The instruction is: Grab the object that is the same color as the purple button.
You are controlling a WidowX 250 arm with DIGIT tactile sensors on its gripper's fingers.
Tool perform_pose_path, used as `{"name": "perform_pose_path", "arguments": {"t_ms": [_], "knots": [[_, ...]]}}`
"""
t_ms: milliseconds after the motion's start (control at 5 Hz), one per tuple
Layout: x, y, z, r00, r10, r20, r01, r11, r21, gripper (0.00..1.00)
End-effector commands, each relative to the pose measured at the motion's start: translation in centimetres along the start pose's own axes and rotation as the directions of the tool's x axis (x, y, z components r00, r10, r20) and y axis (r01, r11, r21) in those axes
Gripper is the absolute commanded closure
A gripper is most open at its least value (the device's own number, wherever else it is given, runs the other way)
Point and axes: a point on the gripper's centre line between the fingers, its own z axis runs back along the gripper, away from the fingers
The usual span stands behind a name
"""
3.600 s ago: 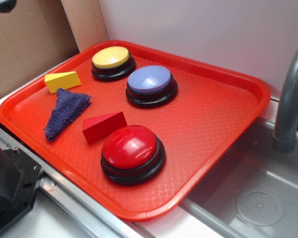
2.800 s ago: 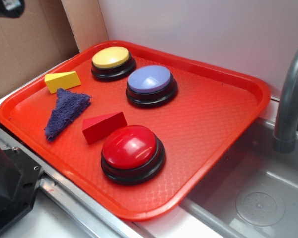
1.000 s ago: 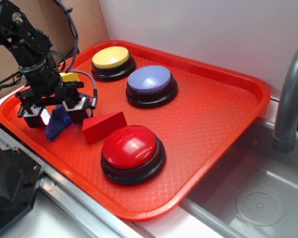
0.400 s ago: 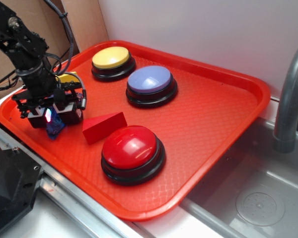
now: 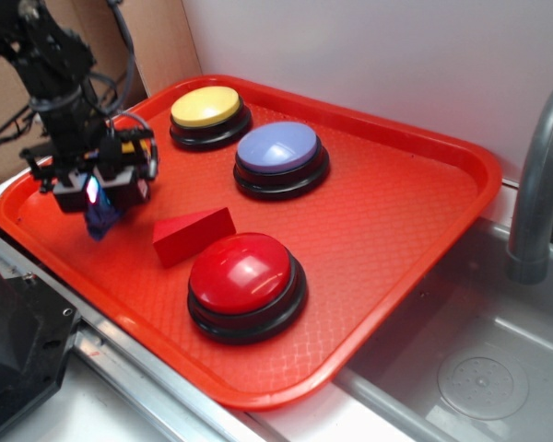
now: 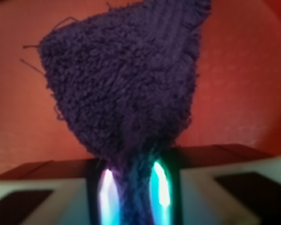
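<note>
The black robot hand (image 5: 97, 195) hangs over the left corner of the flat red plastic tray (image 5: 396, 221), its jaws pinched narrow on the small fuzzy dark blue-purple cloth triangle (image 5: 100, 221). In the wrist view the cloth (image 6: 126, 89) bunches between the two glowing fingers (image 6: 160, 185) and spreads out beyond them, filling the upper middle of the picture against the red tray floor. In the exterior view only a little dark tuft hangs below the hand; whether its tip touches the tray I cannot tell.

Taking the tray as landmark: the round button with the pale lavender-purple dome on a black base (image 5: 280, 157) sits near its far middle, well apart from the hand. The round yellow-domed button (image 5: 207, 115) stands at the tray's far left corner, just beside the lavender one. The larger round red-domed button (image 5: 245, 284) sits toward the tray's near edge, and the solid red wedge block (image 5: 193, 235) lies just beside it, between it and the hand. A grey curved faucet pipe (image 5: 540, 184) rises beyond the tray's right rim.
</note>
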Motion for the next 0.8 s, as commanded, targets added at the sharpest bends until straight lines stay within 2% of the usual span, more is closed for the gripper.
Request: {"name": "perform_pose_path", "arguments": {"t_ms": [0, 200, 400, 600], "knots": [[0.8, -3.4, 8.0, 0.985, -0.157, 0.070, 0.162, 0.983, -0.086, 1.00], [-0.6, -5.6, 10.5, 0.962, -0.268, 0.059, 0.273, 0.957, -0.099, 1.00], [-2.7, -6.7, 11.8, 0.918, -0.395, 0.037, 0.397, 0.913, -0.093, 1.00], [-3.8, -7.1, 11.8, 0.898, -0.439, 0.030, 0.440, 0.895, -0.065, 1.00]]}}
